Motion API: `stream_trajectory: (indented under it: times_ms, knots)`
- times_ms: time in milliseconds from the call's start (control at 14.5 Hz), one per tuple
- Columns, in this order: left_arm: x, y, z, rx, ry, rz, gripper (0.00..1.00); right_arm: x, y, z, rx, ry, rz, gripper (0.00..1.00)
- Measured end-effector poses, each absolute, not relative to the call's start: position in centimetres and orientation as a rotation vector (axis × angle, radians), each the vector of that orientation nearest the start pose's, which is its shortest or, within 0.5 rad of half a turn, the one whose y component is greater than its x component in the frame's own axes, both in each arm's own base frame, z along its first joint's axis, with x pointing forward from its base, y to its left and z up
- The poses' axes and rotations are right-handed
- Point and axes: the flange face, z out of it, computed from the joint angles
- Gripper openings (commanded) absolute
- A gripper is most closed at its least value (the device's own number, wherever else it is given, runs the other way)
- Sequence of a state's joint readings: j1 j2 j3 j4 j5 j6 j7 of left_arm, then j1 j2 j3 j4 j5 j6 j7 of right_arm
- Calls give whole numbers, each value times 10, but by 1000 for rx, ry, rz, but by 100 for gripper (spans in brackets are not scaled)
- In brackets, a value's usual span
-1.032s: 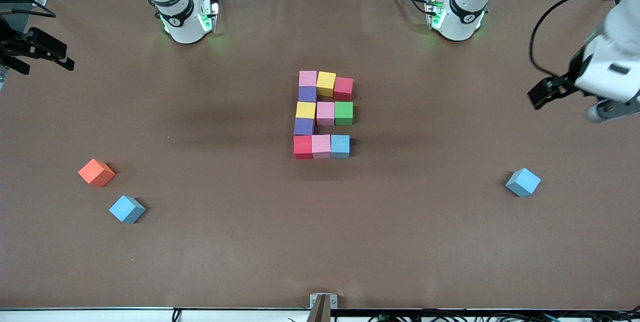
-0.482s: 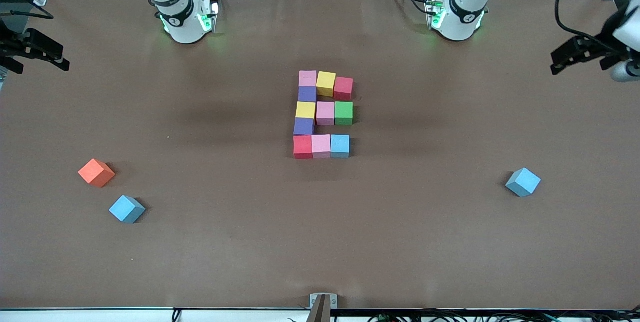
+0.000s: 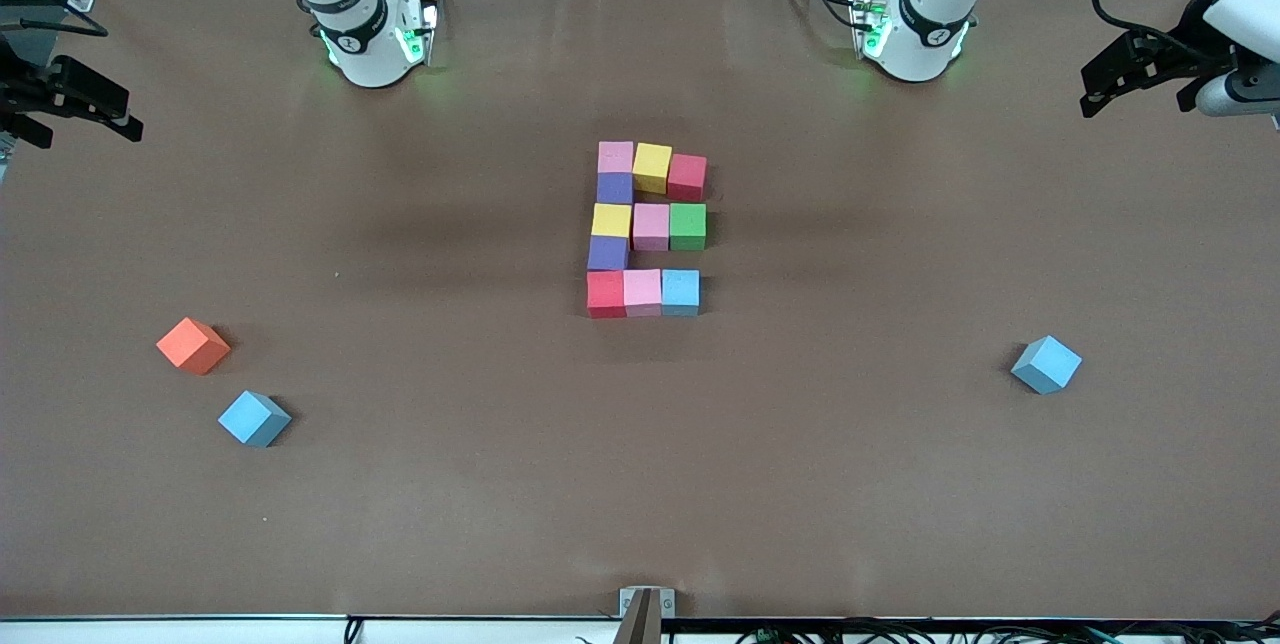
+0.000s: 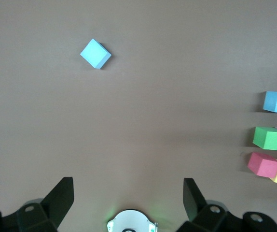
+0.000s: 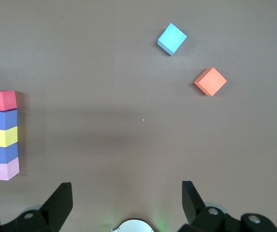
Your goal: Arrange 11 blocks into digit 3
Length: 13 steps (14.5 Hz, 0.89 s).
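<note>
Both grippers hang with their black fingers spread wide and nothing between them. Left gripper (image 3: 1100, 96) is up over the table edge at the left arm's end; its wrist view shows the two dark fingertips (image 4: 61, 199) well apart above brown table covering (image 3: 450, 484) with cubes on it. Right gripper (image 3: 125, 119) is over the edge at the right arm's end, just as wide and just as empty.

Out in the middle sits the block figure of small matte foam cubes (image 3: 645, 229), all square-edged, equal in size and touching. Farthest from the front camera runs a row of pink cube (image 3: 615, 157), yellow cube (image 3: 652, 164) and red cube (image 3: 687, 174). A purple cube (image 3: 614, 188) joins it to the middle row: a second yellow cube (image 3: 611, 220), a second pink cube (image 3: 651, 224) and a green cube (image 3: 688, 224). Another purple cube (image 3: 607, 252) links to the nearest row: a second red cube (image 3: 606, 292), a third pink cube (image 3: 643, 290) and a light blue cube (image 3: 680, 290). Both purple joiners sit on the side toward the right arm's end.

Three loose cubes lie well apart from it, each turned cornerwise: an orange foam cube (image 3: 192, 345) with a blue foam cube (image 3: 253, 418) near it toward the right arm's end, and a paler blue foam cube (image 3: 1046, 364) toward the left arm's end.
</note>
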<state>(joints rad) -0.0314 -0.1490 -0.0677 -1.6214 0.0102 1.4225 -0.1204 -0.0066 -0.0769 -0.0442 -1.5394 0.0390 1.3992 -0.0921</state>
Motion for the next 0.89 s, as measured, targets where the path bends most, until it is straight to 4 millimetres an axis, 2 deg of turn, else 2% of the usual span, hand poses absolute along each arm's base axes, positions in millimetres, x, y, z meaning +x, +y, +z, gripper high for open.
stream_trajectory:
  times_ms: [550, 894]
  knots:
    - [489, -49, 667, -3121, -46, 64, 100, 511, -23, 665, -3091, -71, 99, 100]
    - [493, -40, 664, -3122, -70, 71, 100, 511, -23, 665, -3091, -71, 99, 100]
